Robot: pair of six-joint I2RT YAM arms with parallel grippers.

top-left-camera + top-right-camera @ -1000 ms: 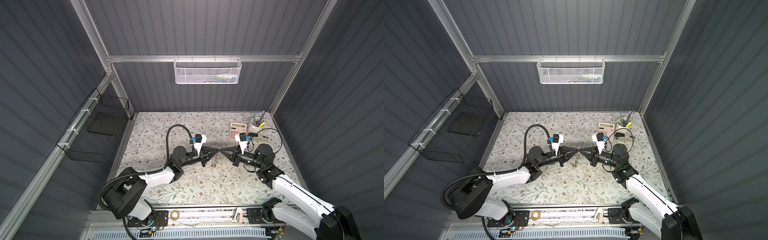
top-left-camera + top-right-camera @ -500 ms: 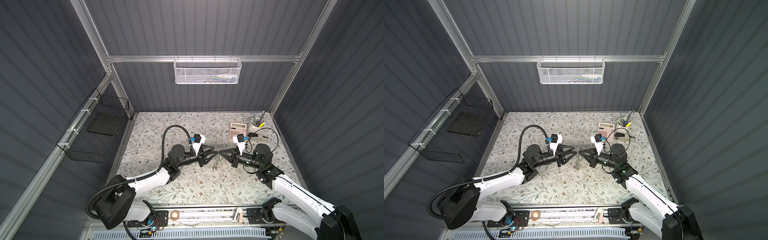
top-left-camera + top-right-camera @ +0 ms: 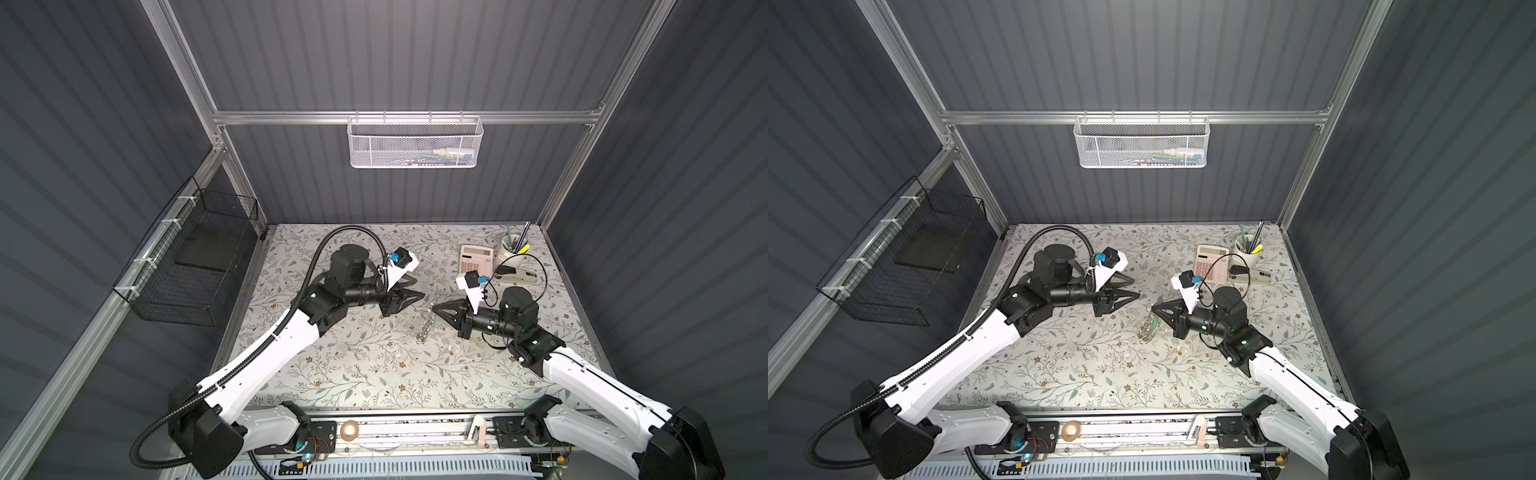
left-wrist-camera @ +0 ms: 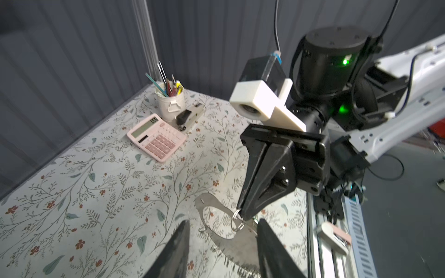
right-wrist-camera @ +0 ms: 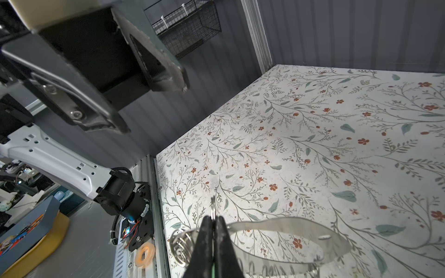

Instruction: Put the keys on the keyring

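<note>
looking first at the keyring (image 3: 424, 328): hangs just right of centre in both top views, under the tips of the right gripper (image 3: 433, 307), lower end at or just above the floral mat (image 3: 374, 365), cannot tell which. fills the lower right of the right wrist view as a pale toothed band, with a clump of wire rings (image 5: 180, 245) at lower left of centre. of the key (image 3: 1155, 322), only a sliver of green beside the hoop in a top view, and again between the fingers at the bottom edge of the right wrist view; cannot tell whether already threaded or merely pinched alongside.

judged to be the threading step. to do it well: hold the hoop steady, find the split in the ring, bring the key's hole square onto the open end, slide rather than force, and damp any swing of the fringe before closing in.

right gripper, reaching in from the right: pressed together, pinching the keyring by a small wire loop (image 5: 213, 207) at its tips. left gripper (image 3: 419, 287), left of centre: spread apart, holding nothing, touching nothing, tips aimed at the hoop, near but apart.
</note>
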